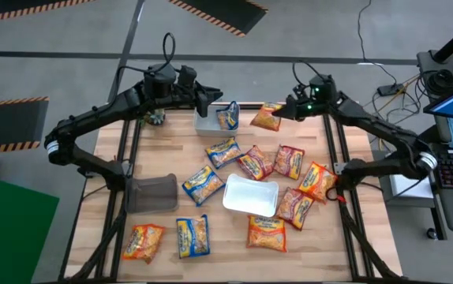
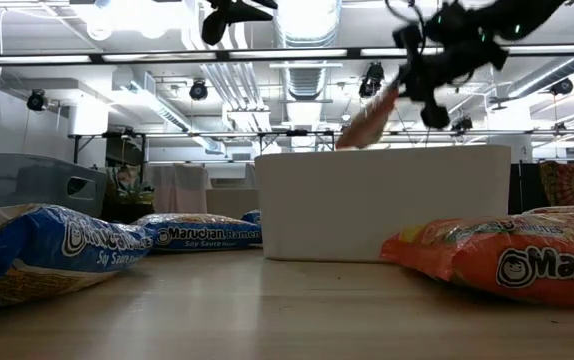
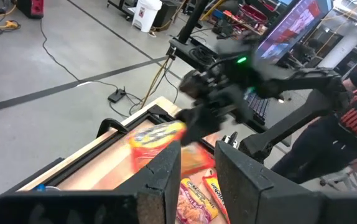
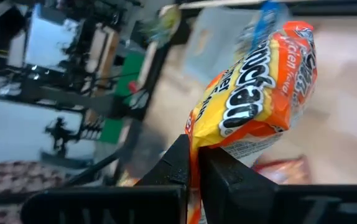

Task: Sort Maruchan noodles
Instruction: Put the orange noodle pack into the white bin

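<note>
At the far edge of the surface: both arms meet, left arm reaching in from the left side, right arm from the right.
Left hand [image 1: 208,101]: above the clear tray [image 1: 207,120] at the far middle; fingers a little apart with nothing between them in the left wrist view.
Blue packet in tray [image 1: 228,116]: a blue-and-yellow Maruchan packet stands tilted in the clear tray, just beside the left hand.
Right hand [image 4: 194,163]: raised over the far edge, right of the clear tray; fingers pinched tight on the lower edge of the held orange packet [image 4: 256,93].
Held orange packet, from above: hangs off the surface between the right hand and the clear tray.
Near left: an orange packet [image 1: 143,241] and a blue packet [image 1: 192,236] lie flat side by side; a dark tray [image 1: 151,194] sits beyond them.
Middle: two blue packets [image 1: 203,183] lie left of the white tray [image 1: 251,196], a third [image 1: 223,151] farther back.
Right: red/pink packets [image 1: 290,161] and orange ones [image 1: 316,181] cluster around the white tray's far and right sides; one orange packet [image 1: 266,233] lies at its near side.
</note>
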`<state>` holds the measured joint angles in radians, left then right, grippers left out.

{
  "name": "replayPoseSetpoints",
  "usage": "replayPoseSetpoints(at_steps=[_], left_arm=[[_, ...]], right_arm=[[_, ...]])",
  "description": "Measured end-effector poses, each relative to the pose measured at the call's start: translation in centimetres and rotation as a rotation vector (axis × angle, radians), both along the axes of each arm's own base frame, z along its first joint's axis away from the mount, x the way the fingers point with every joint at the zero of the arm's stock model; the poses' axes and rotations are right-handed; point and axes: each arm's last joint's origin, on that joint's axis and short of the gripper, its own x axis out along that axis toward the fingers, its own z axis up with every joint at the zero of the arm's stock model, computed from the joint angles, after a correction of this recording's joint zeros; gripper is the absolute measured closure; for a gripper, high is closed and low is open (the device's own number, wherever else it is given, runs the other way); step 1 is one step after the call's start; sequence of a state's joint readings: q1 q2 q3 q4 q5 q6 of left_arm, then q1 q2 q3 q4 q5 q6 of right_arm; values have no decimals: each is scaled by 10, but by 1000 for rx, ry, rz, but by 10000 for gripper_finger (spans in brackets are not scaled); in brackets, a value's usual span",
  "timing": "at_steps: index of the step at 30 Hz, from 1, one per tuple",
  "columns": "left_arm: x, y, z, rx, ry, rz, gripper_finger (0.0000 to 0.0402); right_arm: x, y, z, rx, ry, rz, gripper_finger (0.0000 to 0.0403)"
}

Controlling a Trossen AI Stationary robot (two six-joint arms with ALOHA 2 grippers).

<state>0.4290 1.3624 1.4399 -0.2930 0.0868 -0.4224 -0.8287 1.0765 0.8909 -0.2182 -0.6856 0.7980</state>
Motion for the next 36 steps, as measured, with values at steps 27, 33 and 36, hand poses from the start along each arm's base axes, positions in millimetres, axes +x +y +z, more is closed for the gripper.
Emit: replayPoseSetpoints(at_steps=[27,33,36], left_arm=[[-6,-20,-1,43,93,-78,319],[-6,-31,2,67,91,-118,319],[-6,-37,1,64,101,-135,319]], right_arm=[[48,185,59,441,404,283,394],[68,203,36,449,544,271,394],[78,205,22,460,612,251,394]])
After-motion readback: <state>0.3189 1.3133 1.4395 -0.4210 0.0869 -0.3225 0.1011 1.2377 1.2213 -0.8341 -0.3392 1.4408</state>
